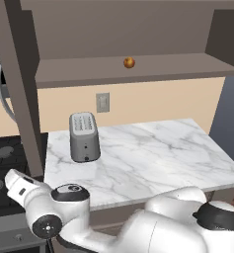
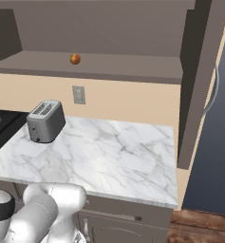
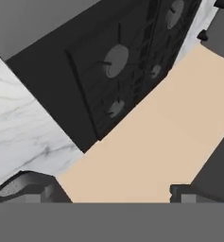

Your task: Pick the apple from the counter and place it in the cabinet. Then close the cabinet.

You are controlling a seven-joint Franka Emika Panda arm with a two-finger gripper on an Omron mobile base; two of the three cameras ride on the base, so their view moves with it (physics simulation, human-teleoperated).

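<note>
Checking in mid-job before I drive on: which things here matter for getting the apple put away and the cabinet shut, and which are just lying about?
Job:
apple, already on the shelf
cabinet, doors open
counter
gripper, open, holding nothing

Lying about:
toaster on the counter
stovetop
wall outlet

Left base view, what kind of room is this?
A kitchen, rendered rather than real: a toaster stands on a marble counter, a black stovetop sits beside it, and an open wall cabinet above holds an apple.
</note>
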